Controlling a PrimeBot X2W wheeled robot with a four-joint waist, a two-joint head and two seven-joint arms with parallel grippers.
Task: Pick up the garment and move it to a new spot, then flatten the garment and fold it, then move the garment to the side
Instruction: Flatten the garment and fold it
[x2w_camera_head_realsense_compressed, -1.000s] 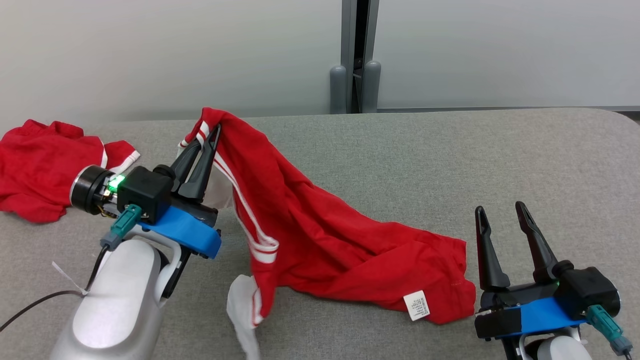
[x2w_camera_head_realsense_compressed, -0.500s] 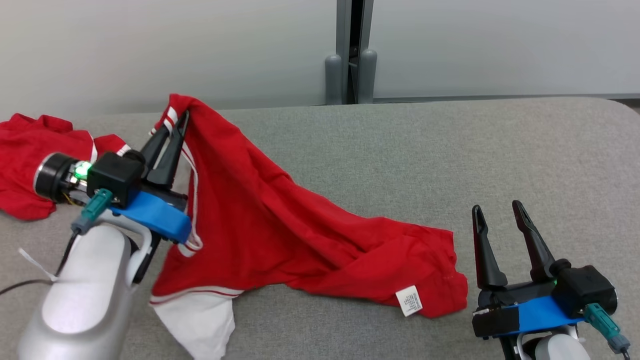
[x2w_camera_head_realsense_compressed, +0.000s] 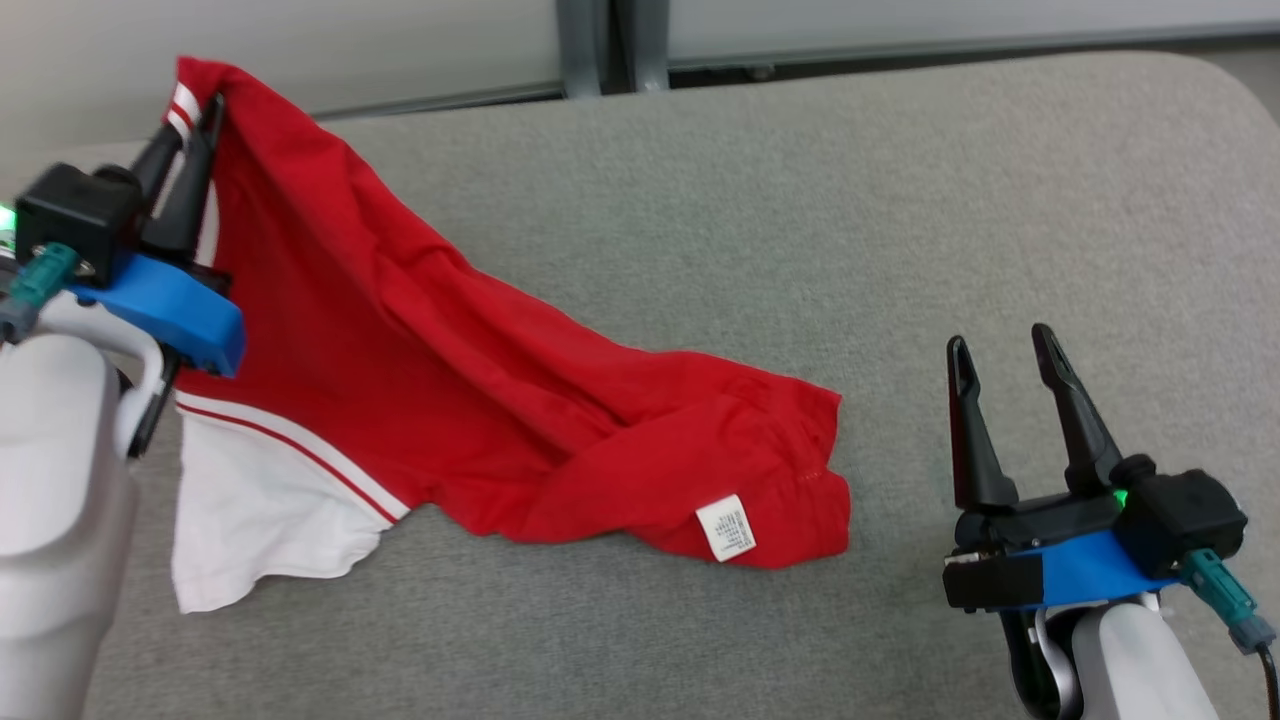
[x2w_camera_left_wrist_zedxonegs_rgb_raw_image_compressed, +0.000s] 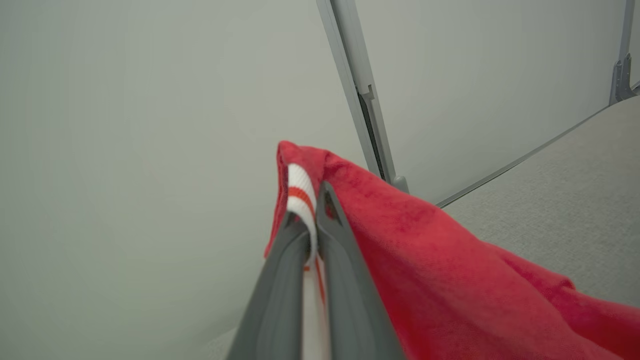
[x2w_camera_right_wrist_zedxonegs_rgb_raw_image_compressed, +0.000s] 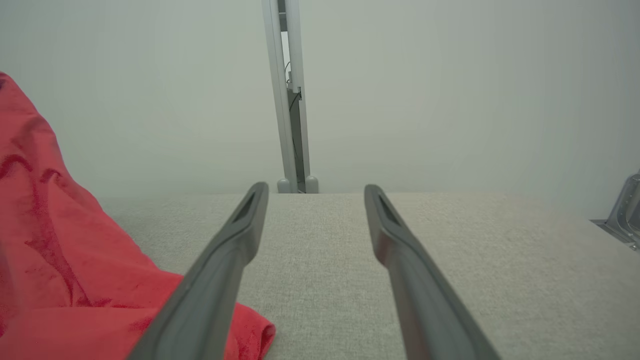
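The garment is a red shirt with white striped trim and a white panel. My left gripper is shut on its striped edge and holds that end raised at the far left, while the rest slopes down and lies on the grey table. A white care label shows near its low right end. In the left wrist view my left gripper pinches the white and red trim, with the garment draping to the right. My right gripper stands open over bare table, right of the garment. In the right wrist view the right gripper holds nothing, and the garment lies to its left.
A pale wall with a grey vertical post runs behind the table's far edge. The table's rounded far right corner shows in the head view.
The head camera has tilted down and turned. My left gripper has carried the garment's raised end leftward and the cloth has spread out, its white panel now lying flat. The right gripper stays open.
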